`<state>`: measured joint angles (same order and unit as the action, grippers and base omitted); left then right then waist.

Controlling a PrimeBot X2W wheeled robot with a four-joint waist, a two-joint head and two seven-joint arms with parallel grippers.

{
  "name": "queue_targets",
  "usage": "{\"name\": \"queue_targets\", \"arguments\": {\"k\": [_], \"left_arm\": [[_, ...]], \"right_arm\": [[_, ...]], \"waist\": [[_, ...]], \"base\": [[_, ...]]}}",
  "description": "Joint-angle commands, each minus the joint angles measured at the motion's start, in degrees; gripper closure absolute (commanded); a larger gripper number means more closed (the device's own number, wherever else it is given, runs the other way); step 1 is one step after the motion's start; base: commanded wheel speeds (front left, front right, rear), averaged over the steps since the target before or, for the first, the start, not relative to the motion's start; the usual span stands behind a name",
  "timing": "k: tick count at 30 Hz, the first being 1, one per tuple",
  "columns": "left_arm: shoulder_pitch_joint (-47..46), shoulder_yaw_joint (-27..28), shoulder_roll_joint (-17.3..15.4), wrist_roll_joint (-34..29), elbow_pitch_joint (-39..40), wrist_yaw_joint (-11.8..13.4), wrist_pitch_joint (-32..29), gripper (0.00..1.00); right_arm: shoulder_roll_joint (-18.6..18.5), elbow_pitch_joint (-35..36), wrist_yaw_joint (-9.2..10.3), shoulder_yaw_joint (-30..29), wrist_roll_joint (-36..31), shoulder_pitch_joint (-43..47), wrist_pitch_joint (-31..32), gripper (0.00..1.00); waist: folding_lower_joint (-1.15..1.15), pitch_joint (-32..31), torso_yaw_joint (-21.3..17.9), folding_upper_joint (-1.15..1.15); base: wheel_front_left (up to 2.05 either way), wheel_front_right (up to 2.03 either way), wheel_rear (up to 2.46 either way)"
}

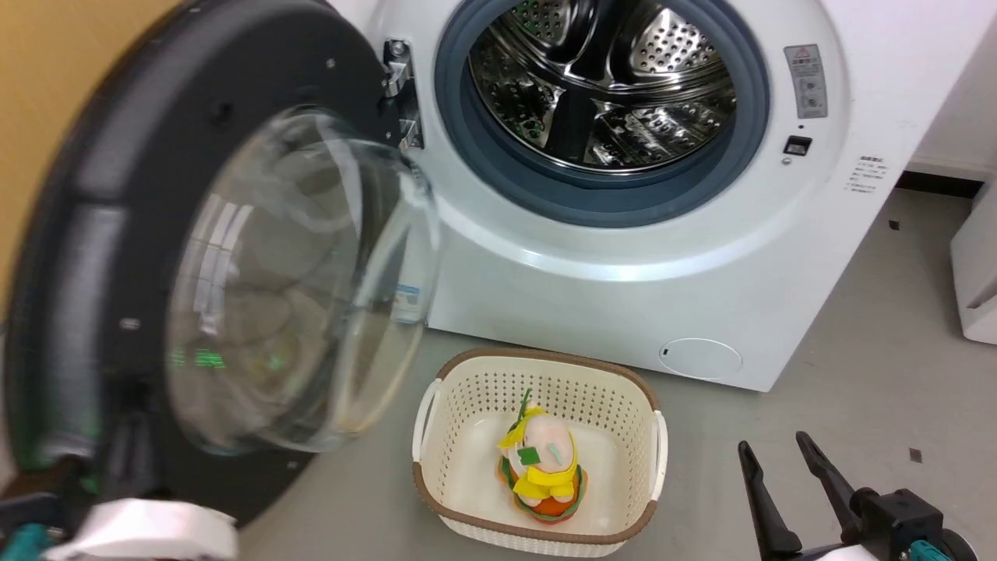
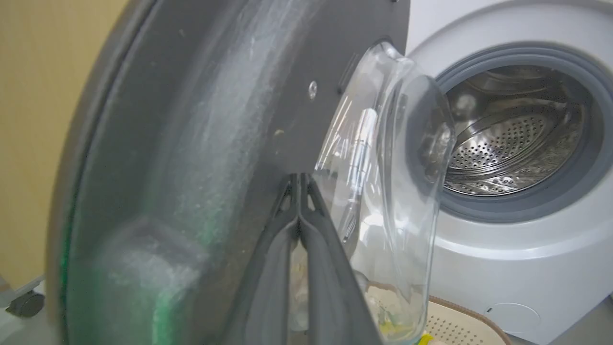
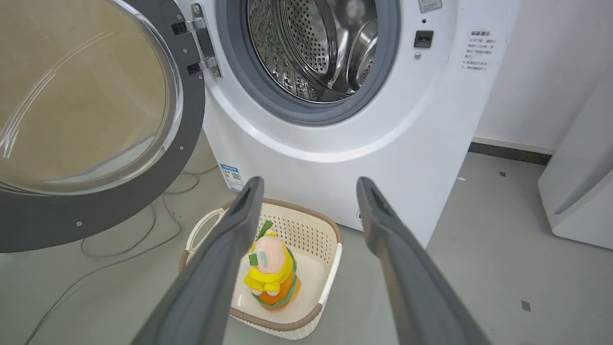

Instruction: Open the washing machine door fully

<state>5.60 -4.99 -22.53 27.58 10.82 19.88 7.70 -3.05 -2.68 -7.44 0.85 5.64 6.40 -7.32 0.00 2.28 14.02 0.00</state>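
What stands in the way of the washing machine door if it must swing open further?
Nothing visible. The washing machine door would swing away from the basket, which sits on its glass side. Beyond it is the tan wall; the gap there is hidden.

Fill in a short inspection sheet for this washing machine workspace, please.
Surface: grey floor, a few small dark specks.
Job's things: big white front-loading washing machine; its round glossy black door with clear glass bowl stands swung wide, steel drum exposed.
Clutter: cream perforated plastic basket holding a yellow-and-orange plush toy.
End effectors: left end effector shut, tips at the door's inner face; right end effector open, empty.
Cables: thin grey cables on the floor under the door.
Surroundings: tan wall left, white appliance right.
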Motion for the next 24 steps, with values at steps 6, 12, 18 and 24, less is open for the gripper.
{"name": "queue_targets", "arguments": {"k": [6,12,18,24], "left_arm": [[-4.4,6.5,-3.1,3.7,-11.0,-2.8,4.0,1.0],[-7.8,9.3,-4.7,4.7,-18.7,-4.6,5.8,1.0],[-9.3,10.3,-4.7,4.5,-21.7,-5.8,6.7,1.0],[-5.4,11.4,-0.5,3.0,-16.3,-5.0,7.2,1.0]], "right_arm": [[0.2,-0.3,-0.05,0.3,0.7,-0.8,0.0,0.0],[0.2,-0.3,-0.05,0.4,0.8,-1.1,0.2,0.0],[0.2,-0.4,-0.05,0.6,0.6,-1.6,0.2,0.0],[0.2,-0.7,-0.05,0.8,0.9,-1.5,0.0,0.0]], "waist": [[0.0,0.0,-1.6,0.0],[0.0,0.7,-2.3,0.0],[0.0,1.0,-3.0,0.0],[0.0,0.9,-4.0,0.0]], "base": [[0.0,0.0,0.0],[0.0,0.0,0.0],[0.0,0.0,0.0],[0.0,0.0,0.0]]}}
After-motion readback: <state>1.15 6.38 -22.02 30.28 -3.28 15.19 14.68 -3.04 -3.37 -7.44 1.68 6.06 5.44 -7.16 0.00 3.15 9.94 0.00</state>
